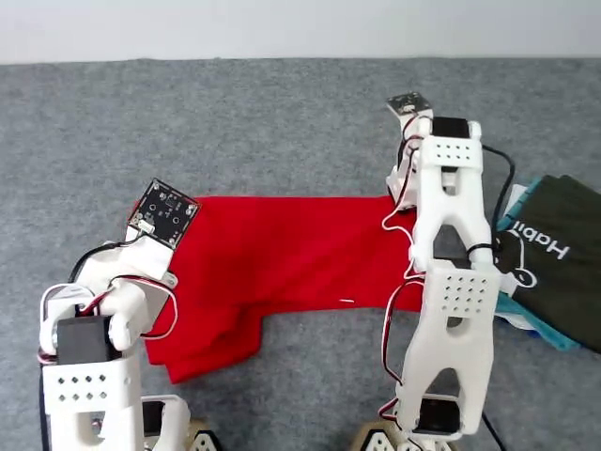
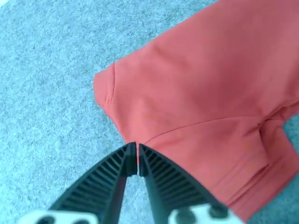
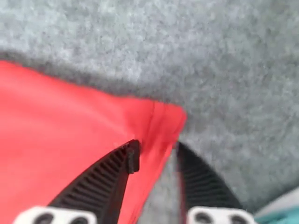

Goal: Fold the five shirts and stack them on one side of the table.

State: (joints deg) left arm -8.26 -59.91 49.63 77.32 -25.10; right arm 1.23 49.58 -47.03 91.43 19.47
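Observation:
A red shirt lies spread across the middle of the grey table, with one part bunched toward the front left. My left gripper is shut, empty, above the shirt's edge just below a sleeve, at the left end of the cloth in the high view. My right gripper stands open over the shirt's far right corner, the hem lying between its fingers. The left arm is at the front left, the right arm at the right.
A pile of folded shirts sits at the table's right edge, a dark one on top and a teal one under it, close beside the right arm. Bare grey felt stretches behind the red shirt.

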